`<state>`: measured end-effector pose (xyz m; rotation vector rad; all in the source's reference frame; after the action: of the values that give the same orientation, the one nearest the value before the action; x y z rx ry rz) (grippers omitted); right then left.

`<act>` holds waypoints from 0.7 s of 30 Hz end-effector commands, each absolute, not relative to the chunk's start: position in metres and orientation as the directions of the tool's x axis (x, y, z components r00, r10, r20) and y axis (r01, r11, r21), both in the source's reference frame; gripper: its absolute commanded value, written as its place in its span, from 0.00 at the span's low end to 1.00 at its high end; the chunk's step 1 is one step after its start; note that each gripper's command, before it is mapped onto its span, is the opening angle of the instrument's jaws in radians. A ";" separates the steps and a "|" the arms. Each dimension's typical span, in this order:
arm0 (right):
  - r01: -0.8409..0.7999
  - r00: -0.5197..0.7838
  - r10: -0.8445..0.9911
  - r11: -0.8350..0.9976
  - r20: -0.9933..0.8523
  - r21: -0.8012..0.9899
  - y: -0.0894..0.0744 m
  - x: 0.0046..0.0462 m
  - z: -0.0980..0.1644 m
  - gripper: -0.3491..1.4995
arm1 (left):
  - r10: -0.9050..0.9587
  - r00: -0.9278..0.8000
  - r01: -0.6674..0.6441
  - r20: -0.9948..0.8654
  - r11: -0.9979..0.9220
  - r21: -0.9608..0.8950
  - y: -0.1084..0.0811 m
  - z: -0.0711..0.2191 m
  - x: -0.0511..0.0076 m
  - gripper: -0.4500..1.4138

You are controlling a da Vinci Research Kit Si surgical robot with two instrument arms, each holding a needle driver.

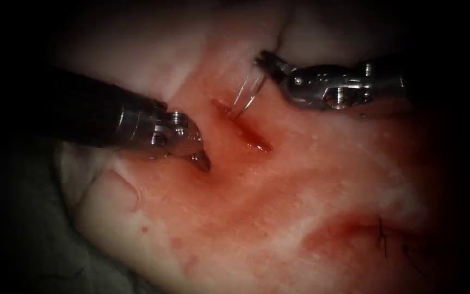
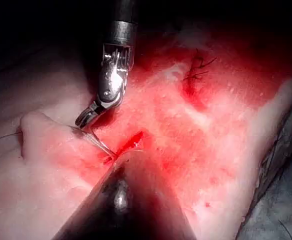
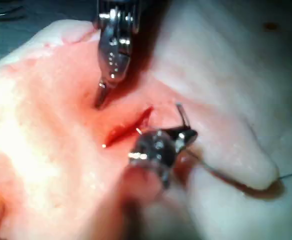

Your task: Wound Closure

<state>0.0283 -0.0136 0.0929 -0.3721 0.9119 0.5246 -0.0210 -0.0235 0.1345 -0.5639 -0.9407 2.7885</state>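
Note:
The cut (image 1: 243,126) runs slantwise in the tissue (image 1: 300,185), wet with red fluid. My right tool (image 1: 262,60) is above the cut and to its right, its jaws shut on the curved needle (image 1: 247,90) near its rear end. The needle slants down to the right lip of the cut's upper end; its tip touches the tissue there, and I cannot tell how deep. My left tool (image 1: 205,163) is shut, holds nothing, and presses its tip on the tissue left of the cut. The left wrist view shows the right tool (image 2: 86,120), the needle (image 2: 100,143) and the cut (image 2: 132,141).
An older stitched wound with dark thread ends (image 1: 382,237) lies at the lower right of the tissue. Thread (image 2: 1,138) trails off from the needle's rear over a fold of tissue (image 2: 36,125). Grey cloth (image 1: 23,218) lies beyond the tissue's left edge.

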 end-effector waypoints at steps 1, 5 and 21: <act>-0.572 0.499 0.268 0.816 -0.824 -0.080 -0.014 0.0292 0.093 0.00 | 0.256 -0.918 -0.016 -0.304 -0.789 -0.614 -0.024 0.135 -0.0214 0.08; -0.572 0.498 0.268 0.817 -0.824 -0.080 -0.014 0.0294 0.093 0.00 | 0.255 -0.917 -0.015 -0.306 -0.789 -0.614 -0.024 0.136 -0.0212 0.08; -0.566 0.481 0.265 0.822 -0.836 -0.065 -0.015 0.0314 0.092 0.00 | 0.250 -0.916 -0.003 -0.313 -0.786 -0.618 -0.024 0.134 -0.0207 0.08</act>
<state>0.0306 -0.0149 0.0920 -0.3562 0.9395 0.5203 -0.0202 -0.0236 0.1336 -0.5812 -0.9577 2.7884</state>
